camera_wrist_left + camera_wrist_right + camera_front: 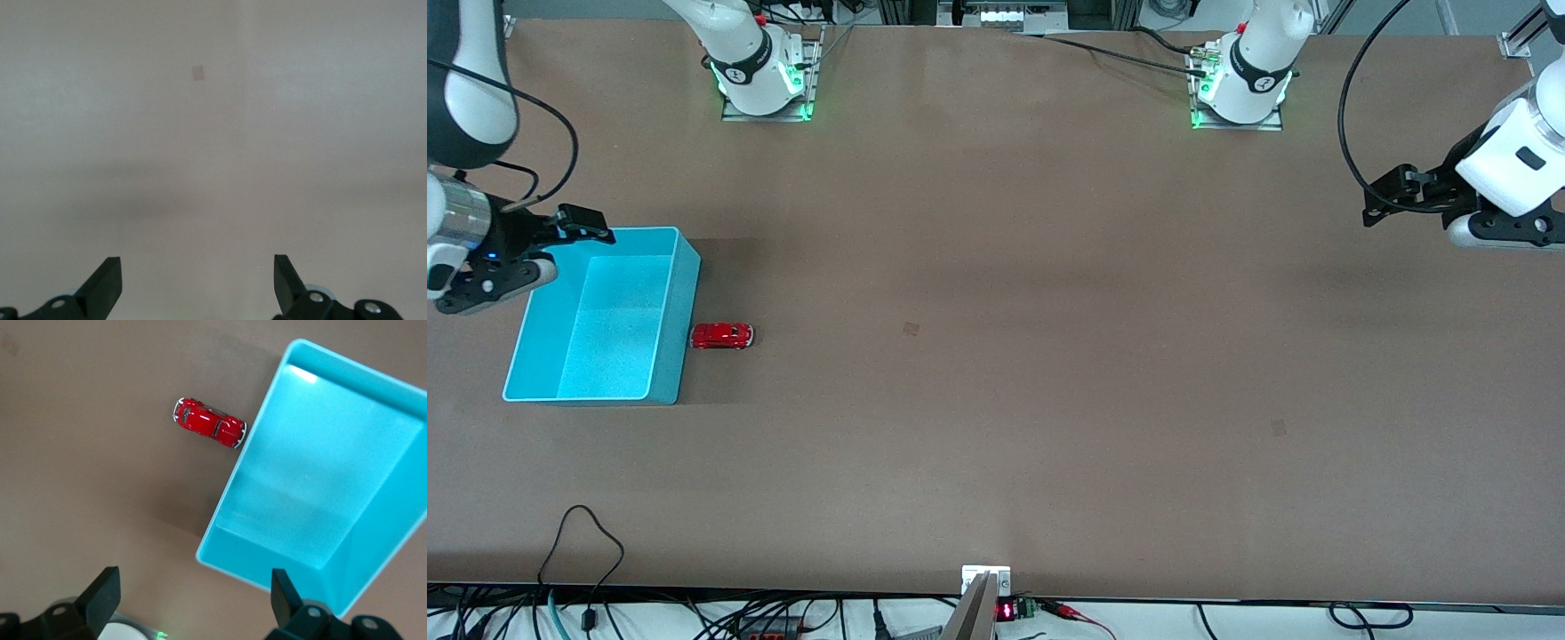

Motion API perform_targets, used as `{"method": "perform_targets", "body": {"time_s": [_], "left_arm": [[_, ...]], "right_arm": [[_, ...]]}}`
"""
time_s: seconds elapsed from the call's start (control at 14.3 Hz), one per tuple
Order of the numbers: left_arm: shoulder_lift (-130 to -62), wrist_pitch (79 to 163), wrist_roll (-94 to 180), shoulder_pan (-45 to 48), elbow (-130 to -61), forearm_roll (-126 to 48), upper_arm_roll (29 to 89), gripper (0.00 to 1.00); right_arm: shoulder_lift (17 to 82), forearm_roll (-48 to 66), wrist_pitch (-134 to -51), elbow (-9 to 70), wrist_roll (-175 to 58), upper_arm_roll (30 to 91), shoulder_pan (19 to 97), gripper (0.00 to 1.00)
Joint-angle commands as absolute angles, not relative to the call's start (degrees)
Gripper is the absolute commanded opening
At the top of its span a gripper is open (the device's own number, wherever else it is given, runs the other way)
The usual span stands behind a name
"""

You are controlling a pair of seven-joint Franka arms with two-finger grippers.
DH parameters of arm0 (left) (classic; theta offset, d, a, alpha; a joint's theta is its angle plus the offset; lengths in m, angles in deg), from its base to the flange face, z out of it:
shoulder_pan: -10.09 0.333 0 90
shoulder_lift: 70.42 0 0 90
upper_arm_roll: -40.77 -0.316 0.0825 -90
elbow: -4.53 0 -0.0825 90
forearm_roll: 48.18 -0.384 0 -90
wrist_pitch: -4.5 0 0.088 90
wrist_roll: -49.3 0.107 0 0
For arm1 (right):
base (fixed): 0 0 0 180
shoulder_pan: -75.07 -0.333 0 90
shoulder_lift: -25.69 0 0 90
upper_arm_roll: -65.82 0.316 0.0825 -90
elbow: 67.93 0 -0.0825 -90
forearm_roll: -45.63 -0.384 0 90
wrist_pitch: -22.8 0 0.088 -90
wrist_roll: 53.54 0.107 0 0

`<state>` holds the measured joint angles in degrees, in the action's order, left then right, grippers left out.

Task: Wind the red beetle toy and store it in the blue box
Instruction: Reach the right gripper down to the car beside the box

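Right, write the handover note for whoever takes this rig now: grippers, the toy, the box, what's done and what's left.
Right gripper: open, holding nothing, up over the corner of the blue box at the right arm's end of the table.
Left gripper: open, holding nothing, waiting over bare table at the left arm's end.
Red beetle toy: on its wheels on the table, right beside the box's long wall on the side toward the left arm's end, outside the box; whether it touches the wall cannot be told.
Blue box: upright, nothing in it.
Done: nothing visible; the toy is not gripped.
Left: pick up the toy, wind it, put it in the box.
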<state>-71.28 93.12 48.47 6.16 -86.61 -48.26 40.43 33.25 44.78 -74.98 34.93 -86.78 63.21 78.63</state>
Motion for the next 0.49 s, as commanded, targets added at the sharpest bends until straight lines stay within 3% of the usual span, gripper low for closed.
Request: {"method": "perform_targets", "body": {"time_s": [0.0,0.42], "left_arm": [[-70.6,93.7,50.3,5.8,-86.5,-47.8,41.1,1.0],[-70.5,93.6,50.3,5.9,-86.5,-48.0,41.5,1.0]], "right_arm": [[30.3,44.2,-84.2,44.4,-101.7,63.6,78.6,1.0],[37.0,46.2,-101.9,49.2,-132.7,66.8,78.3,1.0]]}}
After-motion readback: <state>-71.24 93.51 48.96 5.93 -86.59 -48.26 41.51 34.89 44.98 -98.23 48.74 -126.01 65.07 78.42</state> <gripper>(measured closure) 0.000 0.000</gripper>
